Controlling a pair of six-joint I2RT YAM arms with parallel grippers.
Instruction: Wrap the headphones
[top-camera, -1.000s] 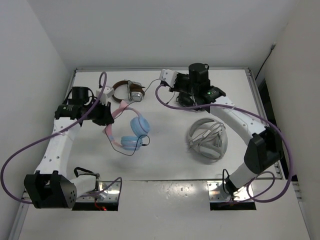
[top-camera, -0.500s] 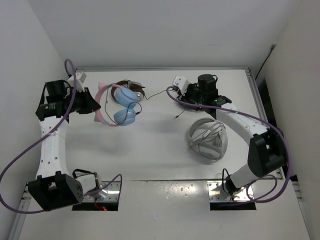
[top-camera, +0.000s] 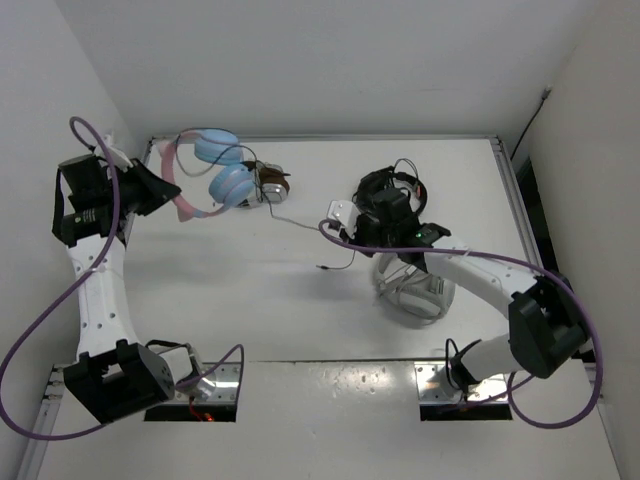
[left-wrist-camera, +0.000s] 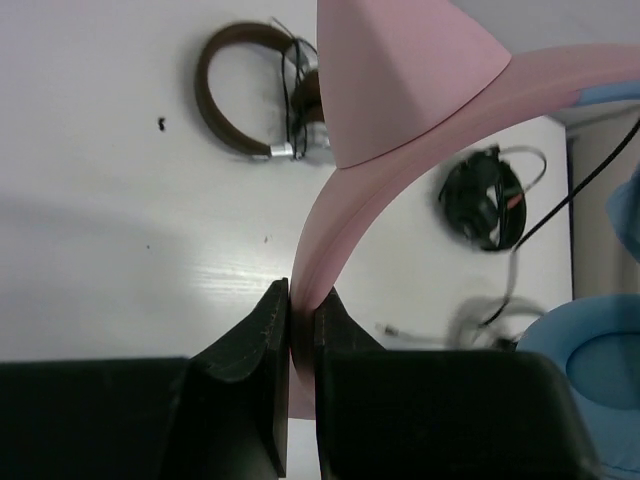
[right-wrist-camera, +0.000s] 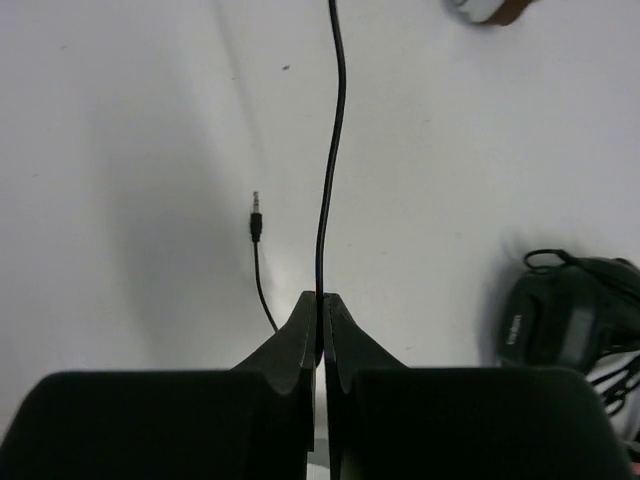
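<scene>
The headphones (top-camera: 216, 170), pink cat-ear band and light blue earcups, hang in the air at the back left. My left gripper (top-camera: 160, 190) is shut on the pink headband (left-wrist-camera: 400, 130), pinched between the fingertips (left-wrist-camera: 302, 310); a blue earcup (left-wrist-camera: 590, 350) shows at lower right. Their thin black cable (top-camera: 300, 224) stretches right to my right gripper (top-camera: 337, 228), which is shut on the cable (right-wrist-camera: 335, 130) at the jaw tips (right-wrist-camera: 320, 298). The plug end (right-wrist-camera: 254, 215) dangles loose left of the jaws, just over the table.
Brown-banded headphones (top-camera: 268, 187) lie at the back, just right of the lifted pair. Larger grey-white headphones (top-camera: 415, 285) rest under my right forearm. A black bundled item (top-camera: 400, 185) lies behind the right gripper. The left wall stands close to my left arm.
My left arm has lifted the headphones and swung them back and left. My right gripper has moved from the back centre forward, keeping hold of the cable, which is now drawn out.
</scene>
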